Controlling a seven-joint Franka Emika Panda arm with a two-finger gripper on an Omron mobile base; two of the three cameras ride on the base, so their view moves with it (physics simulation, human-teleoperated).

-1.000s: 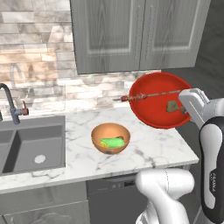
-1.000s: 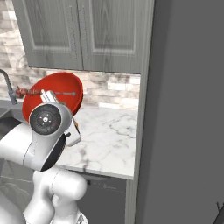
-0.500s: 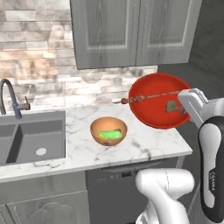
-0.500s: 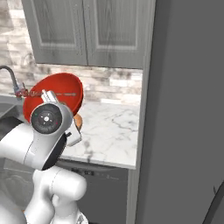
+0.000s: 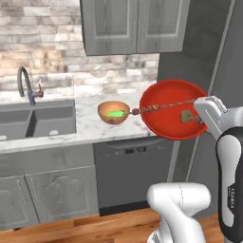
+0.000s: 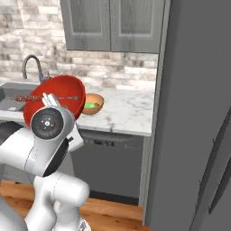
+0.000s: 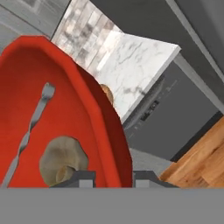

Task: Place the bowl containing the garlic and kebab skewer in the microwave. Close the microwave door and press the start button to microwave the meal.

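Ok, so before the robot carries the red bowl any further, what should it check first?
1. Gripper pinching the bowl's rim: ok, shut on the red bowl.
2. Garlic inside the bowl: ok.
3. Kebab skewer on board: ok, though its meat end pokes over the rim.
4. Bowl level: not ok, it looks steeply tilted.
5. Orange bowl left on the counter: ok, apart from the red one.
6. Microwave open and ready: cannot tell.
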